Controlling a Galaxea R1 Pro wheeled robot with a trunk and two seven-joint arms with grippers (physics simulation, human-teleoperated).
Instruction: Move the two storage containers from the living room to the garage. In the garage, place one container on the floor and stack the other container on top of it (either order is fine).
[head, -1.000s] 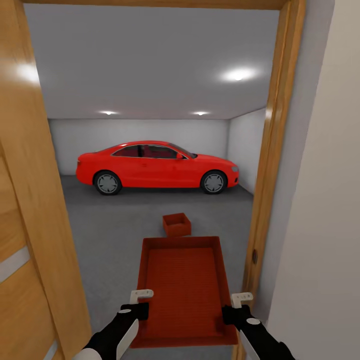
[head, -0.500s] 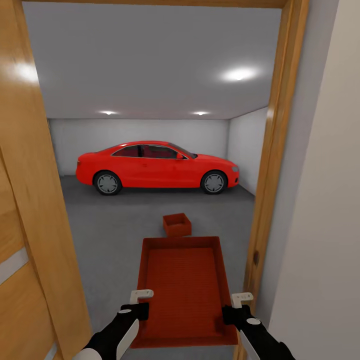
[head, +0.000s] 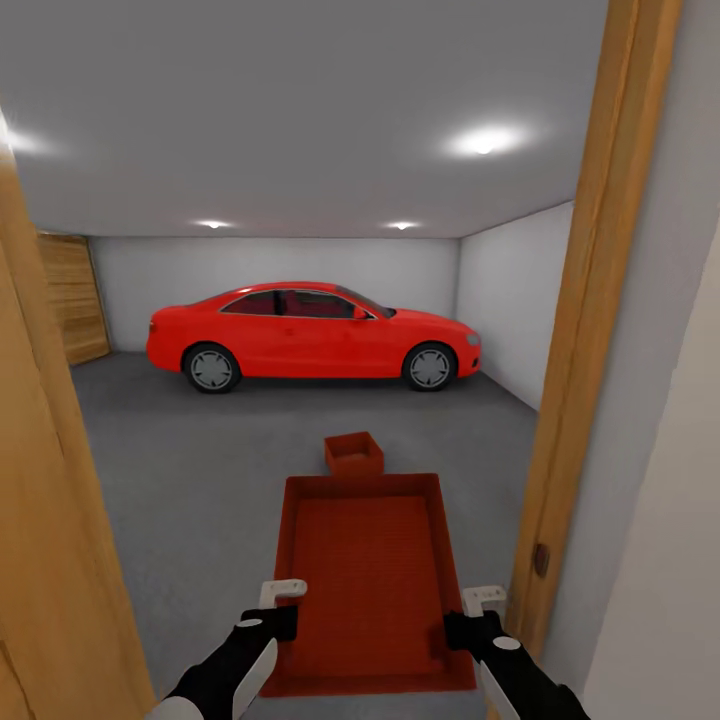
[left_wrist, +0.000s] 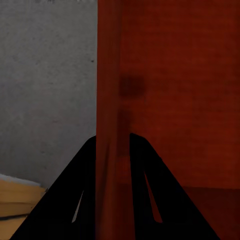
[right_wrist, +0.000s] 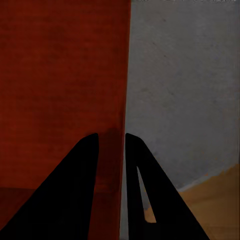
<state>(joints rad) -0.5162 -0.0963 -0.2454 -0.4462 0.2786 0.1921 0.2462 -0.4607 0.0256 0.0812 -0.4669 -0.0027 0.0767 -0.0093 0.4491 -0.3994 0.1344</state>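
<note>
- Doorway advanced: wooden door frame (head: 600, 330) sits wider in the head view; camera moved into the garage.
- Left pincer (head: 283, 607): closed on carried container's (head: 368, 570) left wall.
- Right pincer (head: 468, 615): closed on its right wall.
- Second container (head: 353, 453): on grey floor (head: 200, 470), between carried container and red car (head: 310, 335).

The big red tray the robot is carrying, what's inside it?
Nothing: the carried container shows just its bare ribbed bottom. Left gripper and right gripper pinch its side walls. It hides the grey floor right underneath.
</note>
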